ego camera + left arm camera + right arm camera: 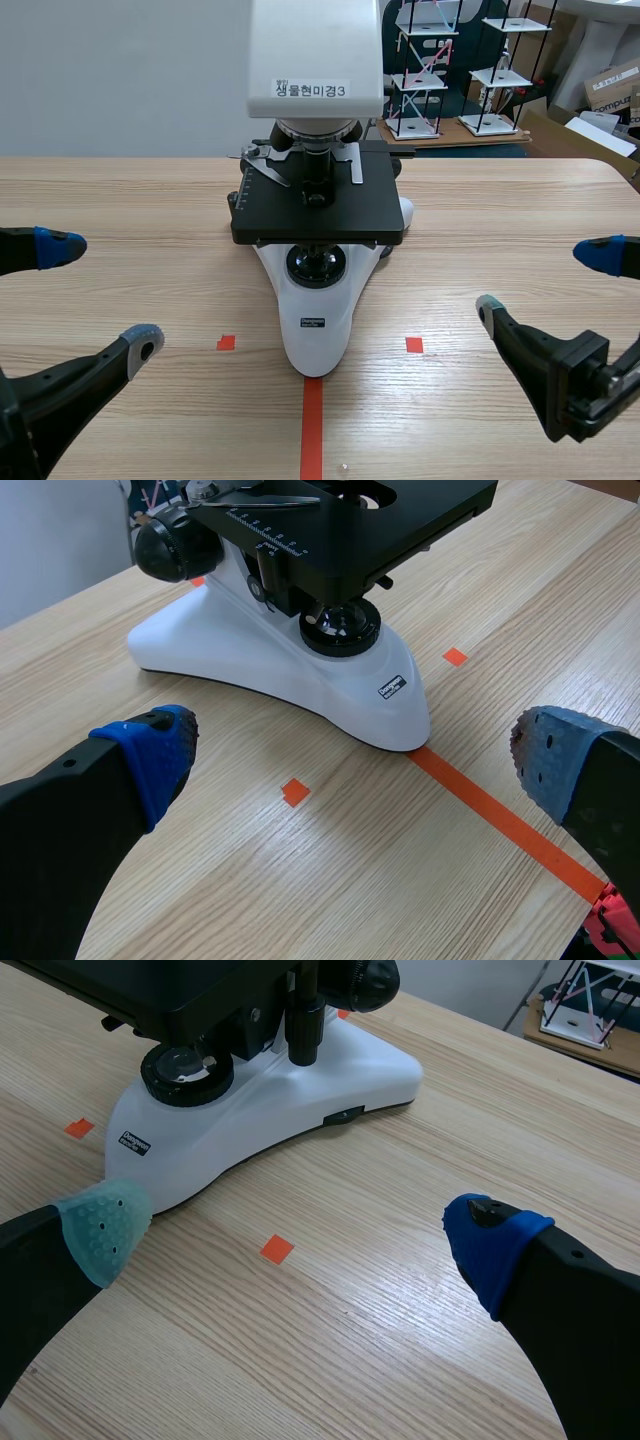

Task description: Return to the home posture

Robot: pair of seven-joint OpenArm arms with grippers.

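Observation:
A white and black microscope (317,190) stands upright at the table's middle, its base pointing toward me along the orange tape line. My left gripper (98,295) hangs low at the left, open, nothing between its fingers. My right gripper (545,282) sits low at the right, also open and empty. In the left wrist view the microscope base (300,670) lies ahead of the open gripper (350,760). From the right wrist camera the base (270,1120) is ahead of the open gripper (290,1235), toward the green-padded finger (103,1228).
The wooden table (500,220) stretches to both sides of the microscope. Behind the table's far edge stand white wire racks (470,70) and cardboard boxes (610,85). Small orange tape squares (226,343) flank the microscope base.

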